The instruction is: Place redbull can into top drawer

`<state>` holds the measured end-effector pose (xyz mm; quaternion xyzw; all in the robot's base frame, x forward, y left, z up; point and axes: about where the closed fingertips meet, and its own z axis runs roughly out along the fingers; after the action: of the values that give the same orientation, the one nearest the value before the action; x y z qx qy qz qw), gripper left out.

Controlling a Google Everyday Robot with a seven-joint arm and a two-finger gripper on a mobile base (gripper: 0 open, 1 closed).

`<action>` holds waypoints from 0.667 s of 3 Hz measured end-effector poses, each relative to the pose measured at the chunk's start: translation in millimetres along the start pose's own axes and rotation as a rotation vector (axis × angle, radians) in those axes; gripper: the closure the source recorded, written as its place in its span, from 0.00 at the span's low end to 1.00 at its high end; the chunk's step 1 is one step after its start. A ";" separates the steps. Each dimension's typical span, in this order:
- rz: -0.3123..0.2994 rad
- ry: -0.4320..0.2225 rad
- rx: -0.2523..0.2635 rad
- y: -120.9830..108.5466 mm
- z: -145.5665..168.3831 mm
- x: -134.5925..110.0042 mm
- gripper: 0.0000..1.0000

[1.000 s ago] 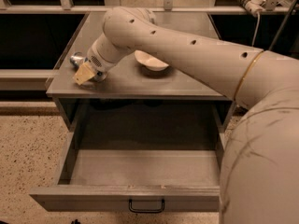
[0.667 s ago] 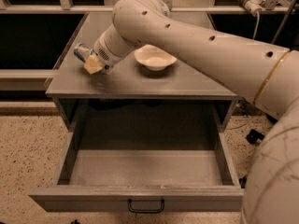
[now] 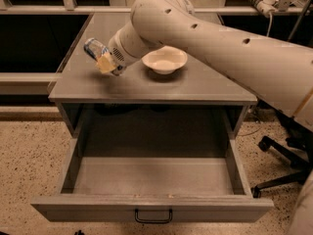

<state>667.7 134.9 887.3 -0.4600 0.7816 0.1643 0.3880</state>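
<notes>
The redbull can [image 3: 92, 47] is a slim silver-and-blue can, tilted, held in my gripper [image 3: 103, 61] just above the left part of the grey cabinet top [image 3: 195, 84]. The gripper is shut on the can, and a yellowish finger pad [image 3: 106, 63] presses against its side. The top drawer [image 3: 151, 177] is pulled wide open below the cabinet top. Its inside is bare, and its flat grey front has a small dark handle [image 3: 153, 216]. The gripper and can are above and behind the drawer's left half.
A white bowl [image 3: 165, 60] sits on the cabinet top just right of the gripper. My large arm [image 3: 230, 48] crosses from the right. An office chair base [image 3: 281, 155] stands on the speckled floor at right. Dark shelving lies behind the cabinet.
The gripper has risen and shifted right with the can in it, lifting the can off the cabinet top. The drawer stays open.
</notes>
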 end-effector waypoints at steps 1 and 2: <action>-0.011 0.050 -0.054 10.7 -6.9 8.3 1.00; 0.009 0.120 -0.089 33.4 -54.2 28.9 1.00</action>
<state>606.8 102.0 897.0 -0.4821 0.7975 0.1727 0.3189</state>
